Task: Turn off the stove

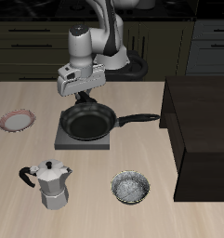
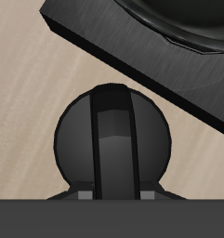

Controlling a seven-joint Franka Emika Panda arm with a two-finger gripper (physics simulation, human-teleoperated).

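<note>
The stove [image 1: 84,139] is a flat grey square plate near the middle of the table, with the black frying pan on it. In the wrist view its dark edge [image 2: 132,58] runs across, and its round black knob [image 2: 112,139] fills the centre, its raised ridge pointing straight away from me. My gripper [image 1: 83,94] is down at the stove's back edge, right over the knob. Only the finger bases [image 2: 85,197] show, tight against both sides of the knob's ridge, so the jaws stand closed on it [image 2: 112,191].
The black frying pan [image 1: 89,121] sits on the stove with its long handle [image 1: 139,118] pointing sideways. A silver moka pot [image 1: 53,184] and a small bowl [image 1: 131,187] stand near the front edge. A plate [image 1: 17,120] lies at one side, a dark cabinet [image 1: 202,130] at the other.
</note>
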